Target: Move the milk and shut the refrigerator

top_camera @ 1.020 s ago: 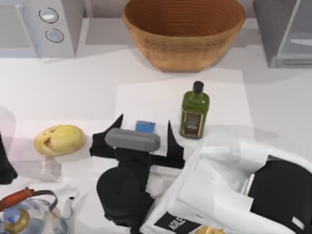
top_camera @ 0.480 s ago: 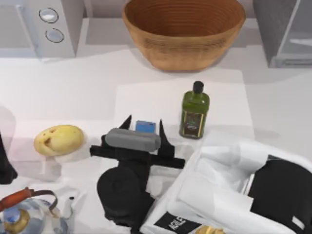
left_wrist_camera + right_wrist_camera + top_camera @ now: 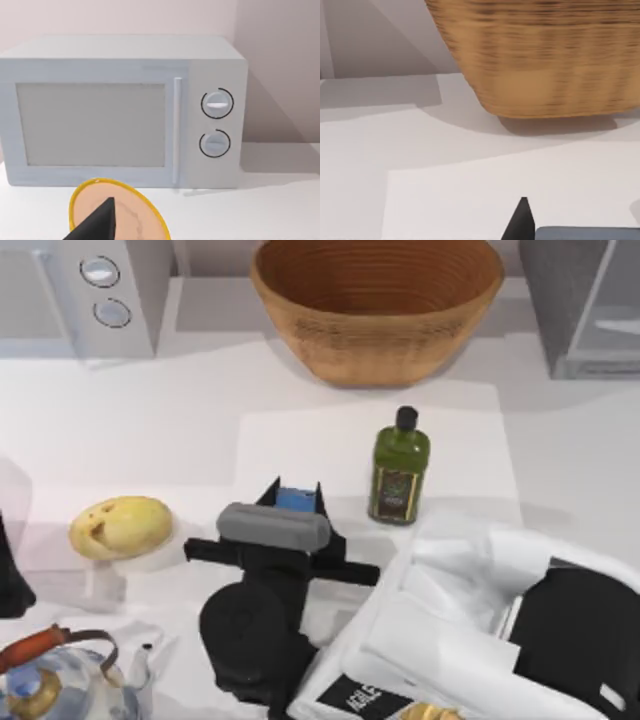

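The milk (image 3: 297,499), a small blue-topped carton, stands on a white mat (image 3: 300,445) near the table's middle. My right gripper (image 3: 294,489) is shut on it, one black finger pressed against each side. In the right wrist view one fingertip (image 3: 521,220) and the carton's top edge (image 3: 585,233) show low down. The refrigerator (image 3: 585,310), a grey cabinet with a pale door, stands at the back right with its door swung open. My left arm (image 3: 8,575) is parked at the table's left edge.
A green bottle (image 3: 400,465) stands just right of the milk. A wicker basket (image 3: 375,305) sits behind, a white appliance with two knobs (image 3: 90,290) at back left. A potato (image 3: 120,527) and a kettle (image 3: 50,680) lie left. A flat, pinkish oval thing with a yellow rim shows before the appliance.
The right gripper's fingers were spread wide on either side of the milk and have closed in onto it. The carton, bottle and left arm have not moved.
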Available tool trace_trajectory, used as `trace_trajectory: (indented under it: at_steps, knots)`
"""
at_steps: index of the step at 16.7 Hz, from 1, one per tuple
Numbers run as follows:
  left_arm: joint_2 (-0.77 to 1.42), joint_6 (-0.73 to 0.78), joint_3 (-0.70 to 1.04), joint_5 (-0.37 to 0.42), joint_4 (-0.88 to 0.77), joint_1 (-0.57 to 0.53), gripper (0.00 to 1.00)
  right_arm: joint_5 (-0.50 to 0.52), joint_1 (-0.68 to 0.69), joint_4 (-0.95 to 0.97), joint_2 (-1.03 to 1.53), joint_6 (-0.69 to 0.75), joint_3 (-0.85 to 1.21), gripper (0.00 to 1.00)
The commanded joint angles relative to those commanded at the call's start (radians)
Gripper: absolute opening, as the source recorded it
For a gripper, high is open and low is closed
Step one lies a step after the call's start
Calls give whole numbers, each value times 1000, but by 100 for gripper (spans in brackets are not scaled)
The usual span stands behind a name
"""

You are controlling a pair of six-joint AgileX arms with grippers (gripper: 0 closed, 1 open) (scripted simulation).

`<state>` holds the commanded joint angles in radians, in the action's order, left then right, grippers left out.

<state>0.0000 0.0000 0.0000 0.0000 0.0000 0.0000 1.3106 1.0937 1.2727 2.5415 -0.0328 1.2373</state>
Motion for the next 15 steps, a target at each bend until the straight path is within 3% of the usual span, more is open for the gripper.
trace_trajectory:
  at_steps: [15]
  knots:
    - [0, 0, 0, 0, 0, 0, 100, 7, 17, -100, -72, -14, 25, 0]
